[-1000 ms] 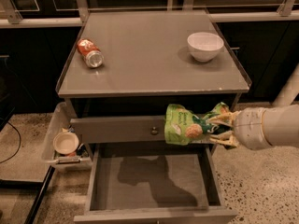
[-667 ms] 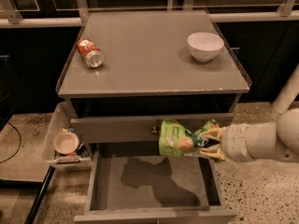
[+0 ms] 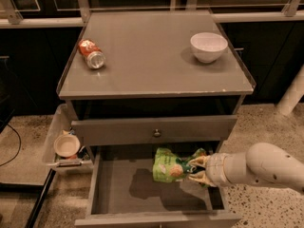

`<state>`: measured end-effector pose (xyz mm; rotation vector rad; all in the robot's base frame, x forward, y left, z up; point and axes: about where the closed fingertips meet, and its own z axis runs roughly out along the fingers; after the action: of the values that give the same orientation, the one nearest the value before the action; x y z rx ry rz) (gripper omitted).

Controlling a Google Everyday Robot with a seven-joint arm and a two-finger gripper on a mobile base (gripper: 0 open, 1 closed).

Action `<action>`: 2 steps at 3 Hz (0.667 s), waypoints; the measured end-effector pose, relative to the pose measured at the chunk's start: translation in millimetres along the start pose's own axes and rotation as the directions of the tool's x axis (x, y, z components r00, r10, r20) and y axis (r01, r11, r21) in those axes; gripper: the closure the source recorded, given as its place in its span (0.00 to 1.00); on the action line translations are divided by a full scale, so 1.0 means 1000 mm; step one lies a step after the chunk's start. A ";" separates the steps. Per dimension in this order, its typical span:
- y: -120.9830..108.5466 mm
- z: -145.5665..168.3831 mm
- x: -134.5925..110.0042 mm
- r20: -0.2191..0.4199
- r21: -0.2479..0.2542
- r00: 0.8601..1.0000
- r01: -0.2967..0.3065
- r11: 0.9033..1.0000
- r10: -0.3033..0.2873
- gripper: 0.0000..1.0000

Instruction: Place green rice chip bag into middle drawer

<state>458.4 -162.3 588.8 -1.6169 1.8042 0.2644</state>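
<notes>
Camera view: our gripper (image 3: 194, 169) hovers over the middle drawer (image 3: 118, 189), fingers (image 3: 198, 161) pinching the green rice chip bag (image 3: 167, 165) stretching leftward.

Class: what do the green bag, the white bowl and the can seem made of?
The green rice chip bag, held by the gripper over the middle drawer: seemingly thin plastic film, crinkled. The bowl: probably glazed ceramic, smooth white. The can: likely metal, shiny rim.
</notes>
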 end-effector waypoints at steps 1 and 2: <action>0.015 0.048 0.022 0.043 -0.029 0.999 -0.004 1.000 0.006 1.00; 0.013 0.054 0.023 0.048 -0.027 0.999 -0.008 1.000 0.010 1.00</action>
<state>465.5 -147.3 530.5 -1.6077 1.7790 0.3298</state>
